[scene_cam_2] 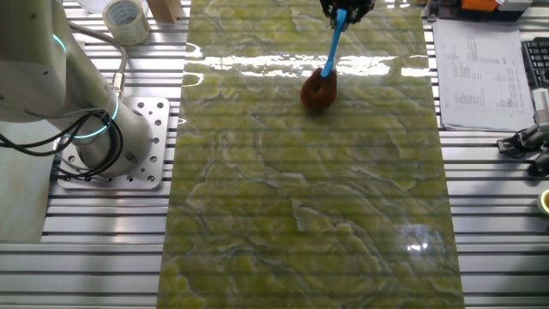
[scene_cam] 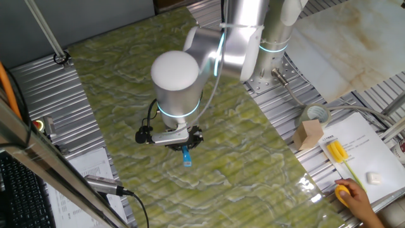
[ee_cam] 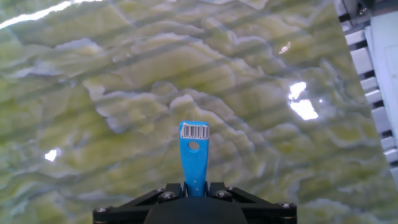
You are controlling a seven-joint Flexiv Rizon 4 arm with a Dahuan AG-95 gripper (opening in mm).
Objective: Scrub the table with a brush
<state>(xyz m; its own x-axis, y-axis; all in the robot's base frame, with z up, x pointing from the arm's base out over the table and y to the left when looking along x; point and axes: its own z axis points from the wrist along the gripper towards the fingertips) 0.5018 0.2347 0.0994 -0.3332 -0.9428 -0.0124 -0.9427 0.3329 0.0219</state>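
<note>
hand [scene_cam_2: 346, 7] grips one brush [scene_cam_2: 319, 89], bristles on table [scene_cam_2: 309, 215].

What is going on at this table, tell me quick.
The arm's pincer is shut on the light-blue handle of the brush. In the other fixed view the reddish-brown bristles rest on the yellow-green marbled table, near its far end, with the handle leaning up to the pincer. A person's hand holding something yellow shows at the edge, beside the papers, well away from the brush. A tape roll sits off the marbled surface.
</note>
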